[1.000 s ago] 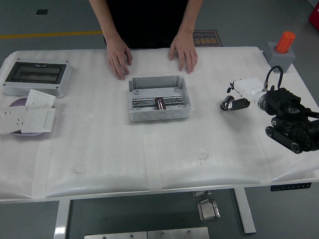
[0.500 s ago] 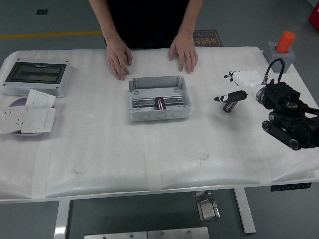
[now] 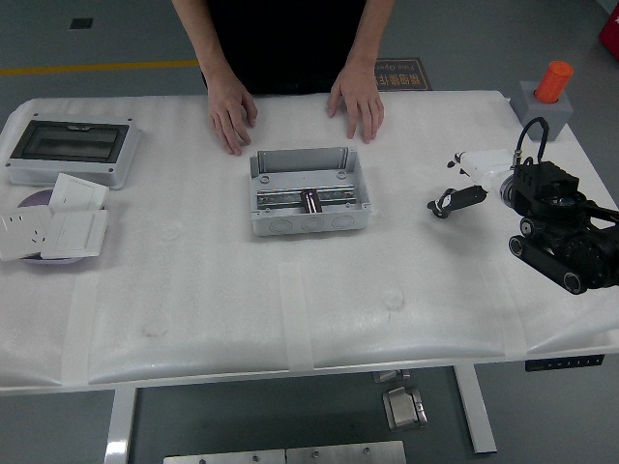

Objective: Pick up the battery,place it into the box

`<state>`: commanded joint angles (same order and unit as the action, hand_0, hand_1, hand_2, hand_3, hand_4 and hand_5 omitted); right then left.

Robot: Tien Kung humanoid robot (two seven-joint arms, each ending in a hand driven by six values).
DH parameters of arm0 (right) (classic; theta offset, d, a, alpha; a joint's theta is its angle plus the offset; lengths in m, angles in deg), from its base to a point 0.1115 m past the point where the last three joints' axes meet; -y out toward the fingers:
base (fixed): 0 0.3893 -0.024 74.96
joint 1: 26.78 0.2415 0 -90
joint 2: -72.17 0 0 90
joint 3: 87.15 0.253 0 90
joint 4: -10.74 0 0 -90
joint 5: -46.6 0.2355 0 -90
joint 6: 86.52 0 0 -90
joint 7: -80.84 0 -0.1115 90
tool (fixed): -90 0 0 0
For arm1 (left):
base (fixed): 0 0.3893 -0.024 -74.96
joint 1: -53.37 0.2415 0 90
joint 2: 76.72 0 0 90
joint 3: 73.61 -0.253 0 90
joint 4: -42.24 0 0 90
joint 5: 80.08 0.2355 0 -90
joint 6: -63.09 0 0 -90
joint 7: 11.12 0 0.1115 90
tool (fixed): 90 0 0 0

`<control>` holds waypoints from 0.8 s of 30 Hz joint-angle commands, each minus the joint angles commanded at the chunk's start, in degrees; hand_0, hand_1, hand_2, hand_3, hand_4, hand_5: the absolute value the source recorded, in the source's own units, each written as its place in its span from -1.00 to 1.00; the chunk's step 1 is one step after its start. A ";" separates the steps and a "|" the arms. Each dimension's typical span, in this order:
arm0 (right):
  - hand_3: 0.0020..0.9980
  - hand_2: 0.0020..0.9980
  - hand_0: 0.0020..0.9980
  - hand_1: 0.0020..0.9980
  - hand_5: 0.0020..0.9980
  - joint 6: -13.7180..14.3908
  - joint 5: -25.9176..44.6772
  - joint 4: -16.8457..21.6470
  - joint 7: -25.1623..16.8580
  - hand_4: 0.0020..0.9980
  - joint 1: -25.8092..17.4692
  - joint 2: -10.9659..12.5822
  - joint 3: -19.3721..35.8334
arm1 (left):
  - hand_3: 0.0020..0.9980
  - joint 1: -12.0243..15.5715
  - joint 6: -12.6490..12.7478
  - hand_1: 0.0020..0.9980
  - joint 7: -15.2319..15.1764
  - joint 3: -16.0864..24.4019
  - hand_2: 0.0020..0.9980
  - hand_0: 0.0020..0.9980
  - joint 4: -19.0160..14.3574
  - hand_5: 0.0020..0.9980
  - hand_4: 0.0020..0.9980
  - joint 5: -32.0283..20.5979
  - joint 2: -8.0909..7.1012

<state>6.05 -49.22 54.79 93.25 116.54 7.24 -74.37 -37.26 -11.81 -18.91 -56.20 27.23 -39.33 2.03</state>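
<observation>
Right of the box (image 3: 309,189) | right hand (image 3: 466,184) reaches over the table, fingers' state unclear, cannot tell if it holds a battery | step: pickup | next: secure battery, carry left to box | person's hands (image 3: 232,113) flat behind box

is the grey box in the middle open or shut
Open. The grey box has no lid on; its metal rail and a small dark part show inside.

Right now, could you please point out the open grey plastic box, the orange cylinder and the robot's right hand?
open grey plastic box (image 3: 308,223): head view, front wall.
orange cylinder (image 3: 554,81): head view, side.
right hand (image 3: 559,253): head view, knuckles.
</observation>
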 joint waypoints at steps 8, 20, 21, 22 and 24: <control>0.78 0.59 0.38 0.24 0.44 0.47 0.26 -0.54 0.24 1.00 -0.59 -0.18 -0.87 | 0.39 -0.12 0.01 0.24 0.02 0.14 0.12 0.17 -0.02 -0.48 0.25 0.21 -0.02; 0.77 0.57 0.36 0.22 0.46 3.64 1.06 -2.05 -0.36 1.00 -0.95 -1.03 -2.13 | 0.39 -0.33 0.03 0.24 -0.02 0.34 0.12 0.18 -0.05 -0.51 0.24 0.20 -0.04; 0.77 0.57 0.36 0.22 0.46 3.76 1.09 -2.13 -0.37 1.00 -1.01 -1.08 -2.27 | 0.39 -0.34 0.02 0.24 -0.02 0.37 0.12 0.18 -0.06 -0.51 0.24 0.21 -0.05; 0.77 0.57 0.36 0.22 0.46 3.89 1.18 -2.21 -0.41 1.00 -1.09 -1.12 -2.40 | 0.39 -0.35 0.03 0.24 -0.02 0.41 0.12 0.18 -0.07 -0.51 0.24 0.22 -0.05; 0.75 0.54 0.34 0.20 0.40 4.15 1.29 -2.35 -0.46 1.00 -1.24 -1.23 -2.60 | 0.39 -0.38 0.02 0.24 -0.02 0.50 0.12 0.17 -0.09 -0.51 0.24 0.24 -0.04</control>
<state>10.20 -47.93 52.44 92.79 115.31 6.01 -76.97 -37.63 -11.79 -18.94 -55.71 27.13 -39.09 1.98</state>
